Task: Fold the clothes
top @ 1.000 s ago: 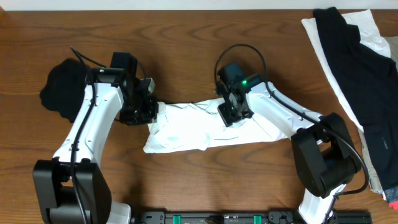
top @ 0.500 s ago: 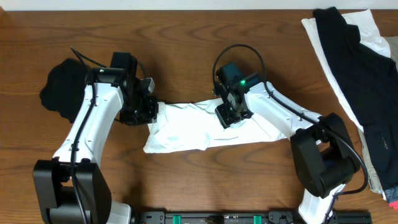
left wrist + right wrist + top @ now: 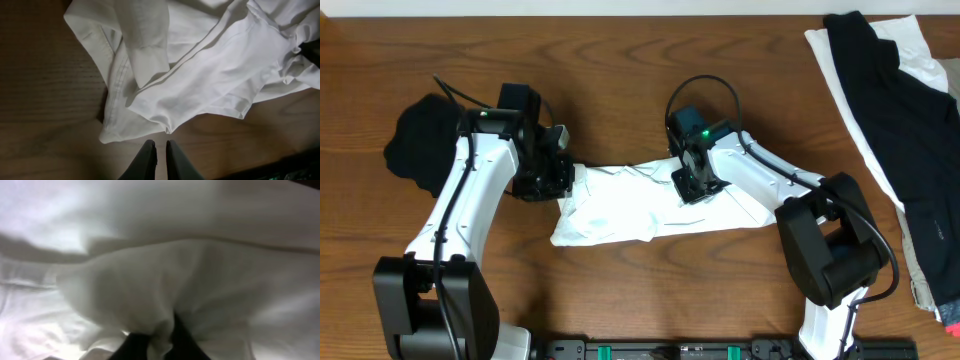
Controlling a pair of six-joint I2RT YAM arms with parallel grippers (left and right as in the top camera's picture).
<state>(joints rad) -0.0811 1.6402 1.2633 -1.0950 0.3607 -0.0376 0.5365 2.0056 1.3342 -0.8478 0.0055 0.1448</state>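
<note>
securing a pinch before the fold

seen crumpled at the middle of the table [image 3: 640, 60], running 9 to 3 o'clock: white t-shirt [image 3: 620, 210]. closed on a bunched ridge of cloth toward its 1 o'clock edge: right gripper [image 3: 695, 185]. parked at its 9 o'clock end, jaws narrow and empty, just beside the cloth edge: left gripper [image 3: 552, 182]. raise slowly, check for a single layer lifted, then grip at 9 o'clock and draw flat.
</note>
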